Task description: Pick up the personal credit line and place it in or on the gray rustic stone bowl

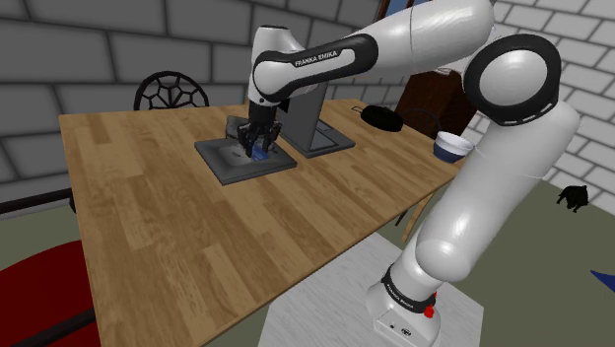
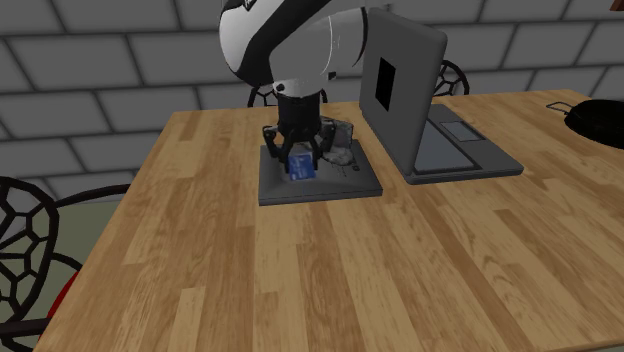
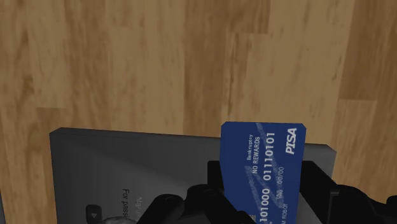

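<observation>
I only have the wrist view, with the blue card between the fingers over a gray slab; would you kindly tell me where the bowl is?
Observer: The gray stone bowl stands at the gray slab, right behind the gripper.
Operator: Thank you. Is anything in the way?
Observer: No, though an open laptop stands right beside the gray slab.
Operator: Anything beyond the laptop?
Observer: A black object lies on the table between the laptop and another, pale bowl; I cannot tell what it is.
</observation>
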Robot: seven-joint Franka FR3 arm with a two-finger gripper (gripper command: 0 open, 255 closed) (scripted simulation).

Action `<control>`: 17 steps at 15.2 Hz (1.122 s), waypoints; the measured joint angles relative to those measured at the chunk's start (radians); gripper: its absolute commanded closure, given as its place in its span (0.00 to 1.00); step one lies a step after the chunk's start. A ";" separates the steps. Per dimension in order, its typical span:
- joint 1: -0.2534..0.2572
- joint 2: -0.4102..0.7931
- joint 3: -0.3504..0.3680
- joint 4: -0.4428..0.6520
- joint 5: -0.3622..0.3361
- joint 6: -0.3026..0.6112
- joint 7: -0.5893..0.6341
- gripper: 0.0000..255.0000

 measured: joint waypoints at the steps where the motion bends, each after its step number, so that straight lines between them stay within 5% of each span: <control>1: 0.000 -0.004 0.000 0.010 0.001 -0.014 -0.001 1.00; 14: -0.001 -0.051 -0.001 0.124 0.007 -0.175 -0.006 1.00; 17: -0.018 0.013 -0.018 0.207 0.001 -0.194 -0.038 1.00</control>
